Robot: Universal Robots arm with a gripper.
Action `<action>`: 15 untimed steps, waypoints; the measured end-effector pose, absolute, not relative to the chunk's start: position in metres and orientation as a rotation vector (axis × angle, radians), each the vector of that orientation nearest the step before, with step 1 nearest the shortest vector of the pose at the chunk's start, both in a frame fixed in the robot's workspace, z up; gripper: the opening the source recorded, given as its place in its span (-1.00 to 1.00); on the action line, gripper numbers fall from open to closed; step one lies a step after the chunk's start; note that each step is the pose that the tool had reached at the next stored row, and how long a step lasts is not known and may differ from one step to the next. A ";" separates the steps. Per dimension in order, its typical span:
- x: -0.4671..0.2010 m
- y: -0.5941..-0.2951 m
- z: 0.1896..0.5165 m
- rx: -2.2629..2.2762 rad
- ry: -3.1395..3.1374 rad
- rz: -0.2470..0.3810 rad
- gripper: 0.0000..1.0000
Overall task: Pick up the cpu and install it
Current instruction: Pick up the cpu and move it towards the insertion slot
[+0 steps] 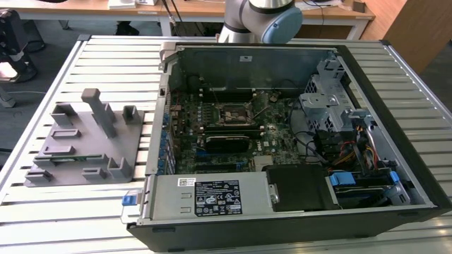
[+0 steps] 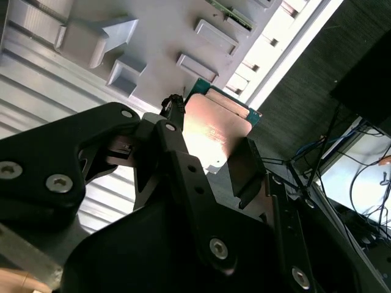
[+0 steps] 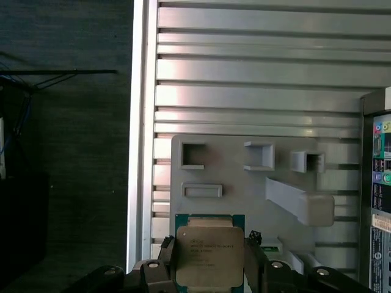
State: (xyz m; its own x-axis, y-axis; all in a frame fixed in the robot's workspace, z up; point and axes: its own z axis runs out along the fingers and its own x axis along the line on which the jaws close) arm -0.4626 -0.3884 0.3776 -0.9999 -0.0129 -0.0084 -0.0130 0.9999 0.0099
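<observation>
The cpu (image 3: 209, 255) (image 2: 215, 129) is a flat square chip with a shiny metal top and a green edge. My gripper (image 3: 211, 259) (image 2: 211, 146) is shut on it, one black finger (image 2: 173, 131) on each of two opposite sides. In both wrist views the chip hangs above the grey plastic fixture plate (image 3: 244, 183) (image 2: 153, 36), over the part near the table's edge. In the exterior view the same plate (image 1: 78, 140) lies on the slatted table to the left of the open computer case (image 1: 282, 132). The motherboard's empty socket (image 1: 233, 114) sits in the middle of that case.
The arm's upper joint (image 1: 258, 21) rises behind the case. The fixture plate carries upright posts (image 1: 99, 111) and small pockets. Inside the case are a drive cage (image 1: 328, 100), cables and a silver power supply (image 1: 300, 185). Beyond the table's edge (image 3: 139, 152) is dark floor.
</observation>
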 end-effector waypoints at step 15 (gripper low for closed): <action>-0.463 -0.387 0.400 -0.020 3.132 0.016 0.06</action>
